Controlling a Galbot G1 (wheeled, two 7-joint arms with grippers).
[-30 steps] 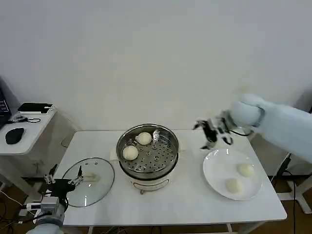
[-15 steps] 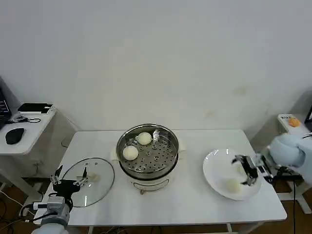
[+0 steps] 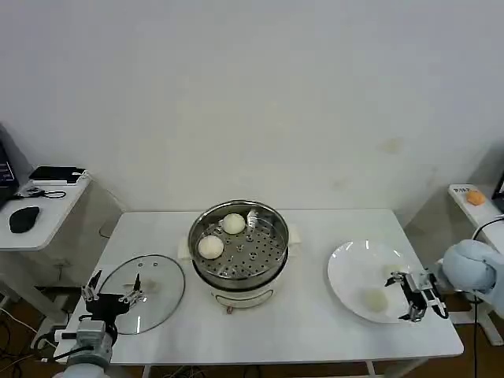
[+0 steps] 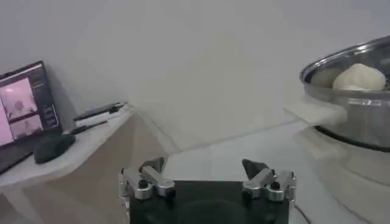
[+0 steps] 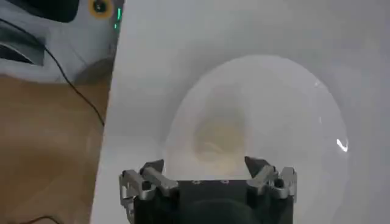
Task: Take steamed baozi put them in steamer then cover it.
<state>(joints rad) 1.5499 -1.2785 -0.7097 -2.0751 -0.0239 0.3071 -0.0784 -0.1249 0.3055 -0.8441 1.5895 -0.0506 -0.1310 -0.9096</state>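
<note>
Right gripper (image 3: 411, 297) over the plate (image 3: 346, 272), jaws apart, still above and short of one bun (image 5: 218, 141); another (image 3: 376, 299) just beside. Two already in the steamer (image 3: 239, 244). Left gripper (image 3: 113, 298) idle, jaws apart. Risk: off-centre closing squashing or nudging the soft bun.

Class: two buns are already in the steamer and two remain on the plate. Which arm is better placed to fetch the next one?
The right. Its gripper hovers open at the plate beside the buns; the left gripper waits by the glass lid.
</note>
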